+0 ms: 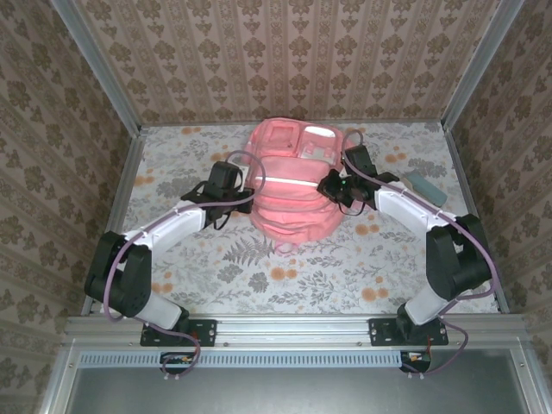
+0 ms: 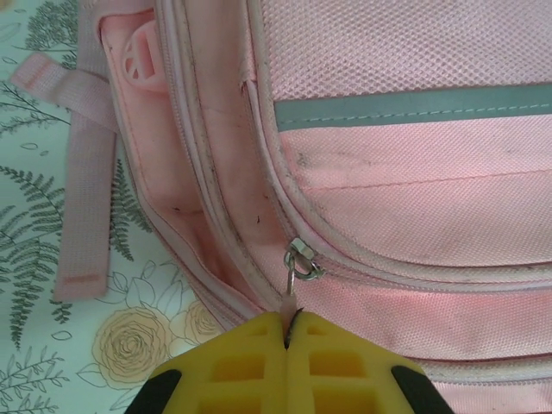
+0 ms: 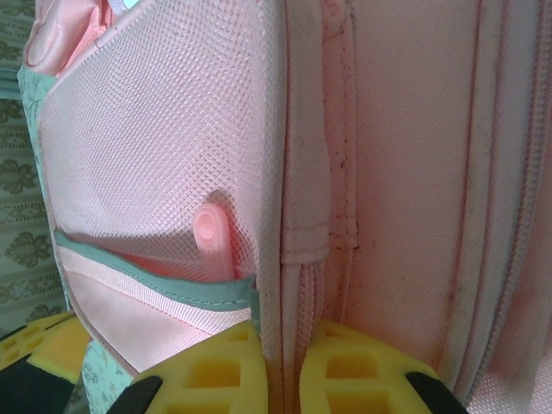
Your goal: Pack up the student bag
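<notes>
no text, brand or number is readable; the white patch (image 1: 321,134) on the student bag (image 1: 289,203) looks blank.

1 student bag (image 1: 293,216) is counted, on 1 worktop (image 1: 259,267). 2 arms are seen, w/ 2 hands: 1 left hand (image 1: 247,193), 1 right hand (image 1: 328,184). 1 small teal item (image 1: 423,184) is counted. On the bag, 1 pale stripe (image 2: 414,105), 1 metal zip pull (image 2: 302,259) & 1 loose strap (image 2: 82,172) are made out.
</notes>
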`<move>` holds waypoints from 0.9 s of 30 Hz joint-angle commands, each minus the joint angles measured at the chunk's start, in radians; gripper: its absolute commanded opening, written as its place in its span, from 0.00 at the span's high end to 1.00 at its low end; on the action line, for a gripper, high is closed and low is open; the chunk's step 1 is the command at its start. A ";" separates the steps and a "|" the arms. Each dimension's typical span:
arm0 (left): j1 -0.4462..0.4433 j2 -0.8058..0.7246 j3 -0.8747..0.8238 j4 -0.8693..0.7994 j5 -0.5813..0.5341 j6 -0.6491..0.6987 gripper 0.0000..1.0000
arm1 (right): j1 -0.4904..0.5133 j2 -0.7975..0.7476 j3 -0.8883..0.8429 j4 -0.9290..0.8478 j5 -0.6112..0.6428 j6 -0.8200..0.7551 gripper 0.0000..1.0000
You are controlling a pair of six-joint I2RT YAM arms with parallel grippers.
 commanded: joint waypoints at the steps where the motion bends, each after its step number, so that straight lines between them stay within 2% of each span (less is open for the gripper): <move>1: 0.042 -0.002 0.020 0.012 -0.037 0.077 1.00 | -0.031 0.045 0.068 -0.054 -0.026 -0.111 0.90; 6: 0.042 -0.083 -0.001 -0.003 0.044 0.143 1.00 | -0.038 0.064 0.118 -0.123 -0.010 -0.198 0.90; 9: 0.027 -0.177 -0.034 -0.039 0.111 0.121 1.00 | -0.052 0.080 0.144 -0.146 -0.010 -0.244 0.89; 15: -0.100 -0.261 -0.079 -0.073 0.151 0.127 1.00 | -0.089 0.077 0.166 -0.147 0.002 -0.258 0.85; 17: -0.132 -0.256 -0.076 -0.086 0.127 0.127 1.00 | -0.093 0.071 0.178 -0.169 0.004 -0.263 0.79; 21: -0.129 -0.240 -0.073 -0.114 0.046 0.074 1.00 | -0.093 0.019 0.149 -0.179 0.016 -0.260 0.54; 22: -0.124 -0.234 -0.070 -0.118 0.046 0.062 0.97 | -0.093 -0.001 0.138 -0.182 0.025 -0.258 0.49; 24: -0.123 -0.221 -0.060 -0.122 0.044 0.056 0.77 | -0.093 -0.036 0.117 -0.192 0.062 -0.260 0.43; 27: -0.123 -0.184 -0.020 -0.139 0.043 0.075 0.62 | -0.096 -0.084 0.100 -0.228 0.173 -0.285 0.31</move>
